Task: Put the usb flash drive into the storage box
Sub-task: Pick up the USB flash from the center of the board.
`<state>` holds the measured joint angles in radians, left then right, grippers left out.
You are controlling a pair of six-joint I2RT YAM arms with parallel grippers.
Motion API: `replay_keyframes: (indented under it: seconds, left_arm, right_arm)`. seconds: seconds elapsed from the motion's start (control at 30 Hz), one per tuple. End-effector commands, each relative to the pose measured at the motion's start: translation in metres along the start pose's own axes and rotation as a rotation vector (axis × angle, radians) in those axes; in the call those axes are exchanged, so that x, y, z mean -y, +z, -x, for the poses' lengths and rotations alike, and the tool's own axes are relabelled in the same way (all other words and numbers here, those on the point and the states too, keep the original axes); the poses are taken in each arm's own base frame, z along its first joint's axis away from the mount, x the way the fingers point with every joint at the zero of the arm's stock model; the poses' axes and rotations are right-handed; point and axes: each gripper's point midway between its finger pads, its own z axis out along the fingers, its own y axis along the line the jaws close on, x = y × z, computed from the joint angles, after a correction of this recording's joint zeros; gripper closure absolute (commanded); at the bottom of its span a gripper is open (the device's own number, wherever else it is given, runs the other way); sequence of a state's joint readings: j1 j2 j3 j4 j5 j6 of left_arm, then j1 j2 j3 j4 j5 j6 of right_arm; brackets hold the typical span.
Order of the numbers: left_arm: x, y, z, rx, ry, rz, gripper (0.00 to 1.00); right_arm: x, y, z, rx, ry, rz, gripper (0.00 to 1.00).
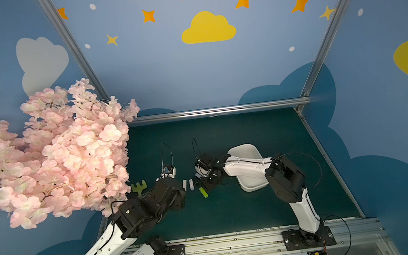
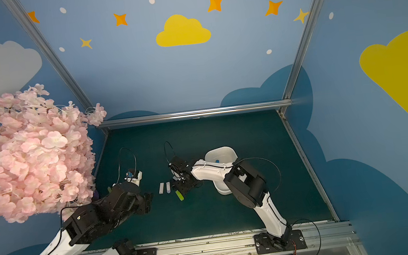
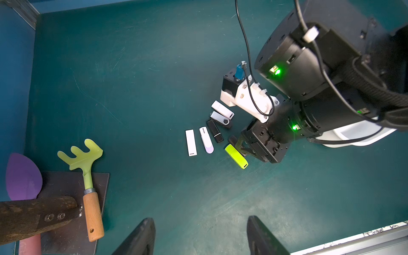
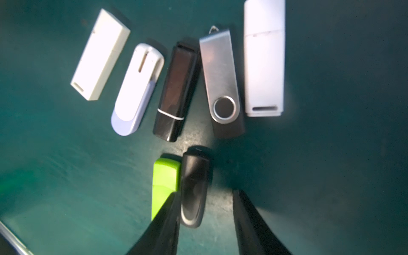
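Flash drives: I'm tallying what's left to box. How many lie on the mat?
7. In a row: white bar, white-lavender, glossy black, silver swivel, white capped. Beside them: lime green, and rounded black between the right gripper's open jaws. The storage box may hide more.

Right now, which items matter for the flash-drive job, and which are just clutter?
Job: storage box; black rounded drive, straddled by right tool; green drive; silver drive; banded black drive; lavender drive; white slab drive; white capped drive.
Clutter: green rake; purple spade; blossom tree.
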<state>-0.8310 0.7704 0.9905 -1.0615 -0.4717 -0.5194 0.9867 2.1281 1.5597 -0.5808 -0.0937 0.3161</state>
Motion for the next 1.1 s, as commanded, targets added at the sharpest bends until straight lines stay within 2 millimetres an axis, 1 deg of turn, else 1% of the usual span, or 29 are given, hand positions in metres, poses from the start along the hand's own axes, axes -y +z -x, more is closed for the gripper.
replay_keyframes:
  seconds: [0.0,0.13,0.17,0.43,0.53,0.6,0.63,0.77,0.97,1.0,1.07]
  left_arm:
    - [-0.002,0.000,-0.001,0.002,0.008,0.003,0.30]
    - [-0.002,0.000,-0.001,0.008,0.006,-0.003,0.29]
    - [-0.001,0.000,-0.001,0.006,0.008,-0.003,0.29]
    - [-0.002,0.000,-0.001,0.009,0.005,-0.003,0.26]
    - [-0.001,-0.001,-0.001,0.009,0.006,-0.005,0.26]
    - [-0.001,-0.001,-0.001,0.009,0.005,-0.005,0.26]
    - [-0.001,0.000,-0.001,0.008,0.006,-0.004,0.26]
    - [-0.001,-0.001,-0.001,0.008,0.005,-0.005,0.26]
    - [-0.001,-0.001,-0.001,0.009,0.004,-0.006,0.25]
    - [-0.001,-0.001,-0.001,0.010,0.004,-0.007,0.25]
    - [-0.001,-0.001,-0.001,0.011,0.004,-0.007,0.25]
  right_arm:
    - [0.004,0.011,-0.008,-0.046,-0.010,-0.042,0.56]
    - [0.005,0.015,-0.013,-0.062,-0.019,-0.058,0.56]
    - [0.005,0.016,-0.014,-0.066,-0.024,-0.068,0.57]
    - [0.022,0.021,-0.025,-0.117,-0.067,-0.223,0.58]
    - [0.032,0.019,-0.024,-0.125,-0.078,-0.283,0.59]
    - [0.034,0.019,-0.023,-0.130,-0.085,-0.299,0.60]
    - [0.033,0.019,-0.022,-0.128,-0.090,-0.299,0.62]
    - [0.029,0.024,-0.024,-0.140,-0.104,-0.285,0.64]
    - [0.023,0.028,-0.024,-0.145,-0.146,-0.293,0.64]
    - [0.023,0.029,-0.023,-0.145,-0.151,-0.294,0.65]
    - [0.022,0.031,-0.024,-0.153,-0.154,-0.287,0.72]
